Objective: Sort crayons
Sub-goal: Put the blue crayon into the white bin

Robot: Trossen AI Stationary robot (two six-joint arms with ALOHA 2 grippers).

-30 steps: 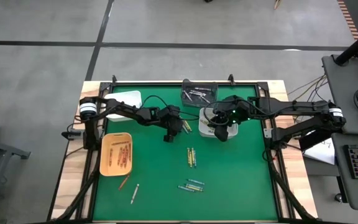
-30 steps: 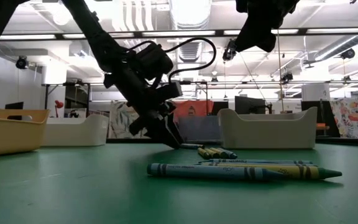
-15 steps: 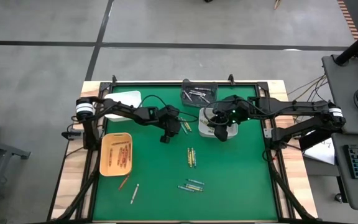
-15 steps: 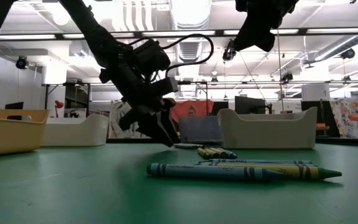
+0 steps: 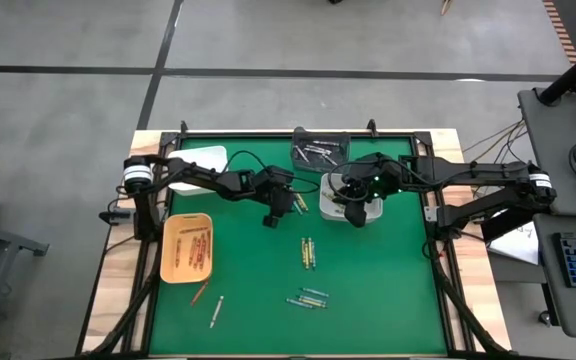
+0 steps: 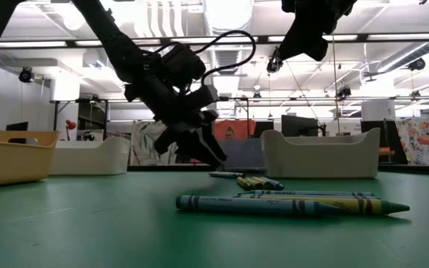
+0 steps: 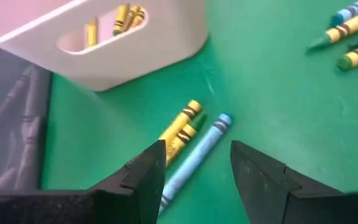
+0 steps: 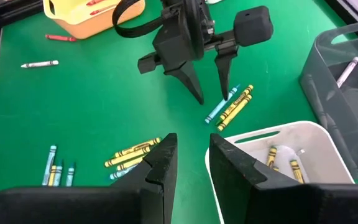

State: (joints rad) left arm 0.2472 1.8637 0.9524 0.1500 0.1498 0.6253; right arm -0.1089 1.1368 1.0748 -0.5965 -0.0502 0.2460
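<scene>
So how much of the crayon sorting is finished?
Partly done. Red crayons lie in the orange tray, yellow ones in the white bin, grey ones in the dark bin. The left tool hovers open over a blue crayon beside two yellow crayons. The right tool waits nearly closed above the white bin. Loose crayons remain on the mat.

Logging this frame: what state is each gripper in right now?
Left gripper: open, empty, above the blue crayon.
Right gripper: nearly closed, over the white bin.
</scene>
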